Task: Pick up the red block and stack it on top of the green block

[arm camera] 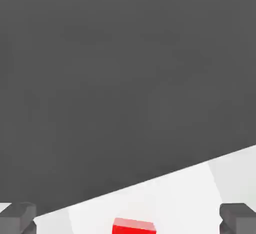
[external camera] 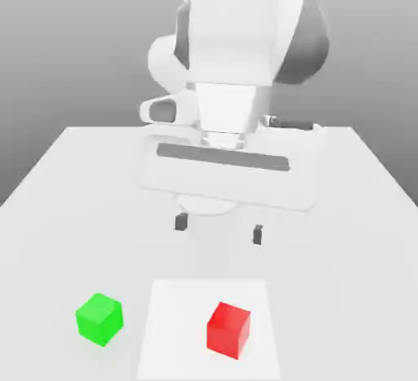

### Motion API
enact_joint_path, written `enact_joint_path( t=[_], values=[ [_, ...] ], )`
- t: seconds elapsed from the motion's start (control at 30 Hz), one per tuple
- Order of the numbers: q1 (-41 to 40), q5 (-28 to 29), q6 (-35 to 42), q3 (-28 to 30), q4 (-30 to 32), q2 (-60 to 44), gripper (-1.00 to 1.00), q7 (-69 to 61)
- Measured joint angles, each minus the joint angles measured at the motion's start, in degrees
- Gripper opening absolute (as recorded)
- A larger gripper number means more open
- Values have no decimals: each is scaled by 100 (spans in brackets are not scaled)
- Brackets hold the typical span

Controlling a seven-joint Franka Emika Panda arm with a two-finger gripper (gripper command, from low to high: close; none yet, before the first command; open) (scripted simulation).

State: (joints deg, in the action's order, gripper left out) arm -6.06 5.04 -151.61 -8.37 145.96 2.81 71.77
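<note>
Fingers (external camera: 181,222) spread wide and released, nothing between them; we see both dark tips hanging above the white desk (external camera: 49,208) at center frame in the exterior view. Red block (external camera: 228,330) sits lower center-right on a lighter patch (external camera: 175,322) of the desk, well apart from the tips. Green block (external camera: 100,317) sits lower left, near the red one, not touching.

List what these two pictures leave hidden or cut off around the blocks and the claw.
- Red block: hand view, the picture's edge cuts it off, leaving one thin strip.
- Claw fingers: hand view, just the tips enter the frame.
- Arm's lower part and base: exterior view, hidden behind the arm's own hand.
- Red block's and green block's far faces: exterior view, turned away.
</note>
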Motion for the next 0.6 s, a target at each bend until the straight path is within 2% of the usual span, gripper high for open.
enact_joint_path(
  t=[0.17,0.33,0.37,0.6],
  values=[
    [67,-157,-530,-21,294,-1007,0,373],
    [268,176,-1362,251,180,-2042,0,672],
    [303,213,-1450,293,165,-2147,-100,701],
    [292,216,-1435,280,169,-2121,-100,709]
  ],
)
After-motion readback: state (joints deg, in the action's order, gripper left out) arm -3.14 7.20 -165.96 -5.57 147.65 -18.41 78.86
